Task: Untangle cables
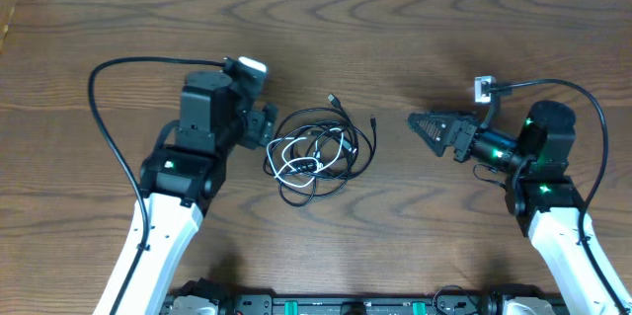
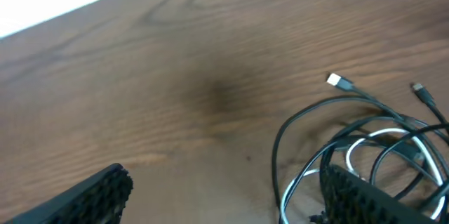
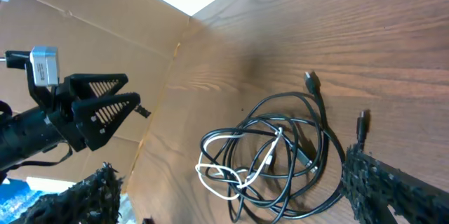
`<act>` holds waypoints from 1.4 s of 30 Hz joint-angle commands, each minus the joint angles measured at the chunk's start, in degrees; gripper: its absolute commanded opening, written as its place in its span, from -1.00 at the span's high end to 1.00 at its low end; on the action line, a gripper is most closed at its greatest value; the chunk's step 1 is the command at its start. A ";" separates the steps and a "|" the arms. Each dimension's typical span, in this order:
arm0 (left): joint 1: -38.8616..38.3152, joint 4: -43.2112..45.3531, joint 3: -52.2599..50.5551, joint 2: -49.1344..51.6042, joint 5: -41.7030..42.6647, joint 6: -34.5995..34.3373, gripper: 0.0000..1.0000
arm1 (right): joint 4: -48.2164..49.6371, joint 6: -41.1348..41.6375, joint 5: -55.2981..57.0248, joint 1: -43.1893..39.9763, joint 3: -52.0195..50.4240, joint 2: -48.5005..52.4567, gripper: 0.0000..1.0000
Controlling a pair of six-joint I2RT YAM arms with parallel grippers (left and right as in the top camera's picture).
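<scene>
The cables lie in one tangled heap at the table's middle. The long black cord (image 1: 361, 152) makes several loops with two plug ends pointing away from me. The white cord (image 1: 296, 165) is wound inside the loops on the left. My left gripper (image 1: 267, 125) is open and empty, just left of the heap. My right gripper (image 1: 420, 125) is open and empty, a short way right of it. In the left wrist view the black cord (image 2: 295, 122) and white cord (image 2: 379, 134) sit by the right finger of the open gripper (image 2: 231, 196). The right wrist view shows the black cord (image 3: 319, 122) and white cord (image 3: 210, 175) between the open fingers (image 3: 242, 196).
The wooden table (image 1: 415, 29) spreads all round the heap. A cardboard wall (image 3: 140, 48) stands beyond the table's left side. The left arm's gripper (image 3: 105, 108) shows in the right wrist view. Thick black arm wires (image 1: 104, 127) arch beside each arm.
</scene>
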 commanded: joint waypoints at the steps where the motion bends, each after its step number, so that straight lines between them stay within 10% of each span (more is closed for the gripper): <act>1: 0.81 -1.01 0.85 0.83 -0.61 -1.95 -0.75 | -0.02 1.77 3.19 1.84 0.79 0.00 -0.99; 42: 0.81 -0.96 0.79 16.41 -0.24 -3.43 -0.77 | -8.68 5.57 21.68 18.05 0.76 5.33 -0.99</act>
